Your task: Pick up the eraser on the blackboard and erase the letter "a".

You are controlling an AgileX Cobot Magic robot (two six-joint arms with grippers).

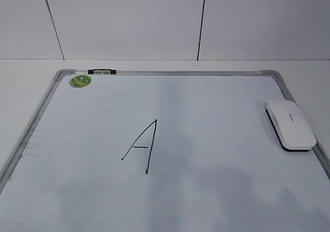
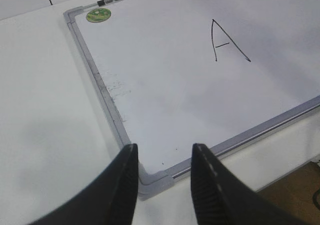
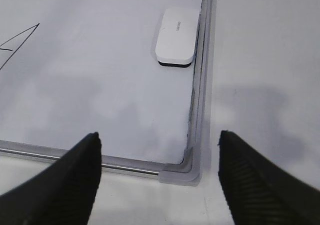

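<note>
in the left wrist view the left gripper hangs nearest, at 6 o'clock in the frame, its two dark fingers parted by a moderate gap and holding nothing; between them shows a rounded grey corner of the blackboard. in the right wrist view the right gripper also sits at 6 o'clock, its fingers spread wide and empty, above another grey corner of the board.

farther in, the board lies flat on the white table. a tall angular capital "A" in thin black marker stands near the board's middle. no small cursive "a" can be made out on the board.

the eraser rests on the board at 3 o'clock in the exterior view, just beside the right frame edge, white top up, dark felt down, well apart from both grippers.

at 11 o'clock, near the far frame, are a round green sticker and a small black clip.
</note>
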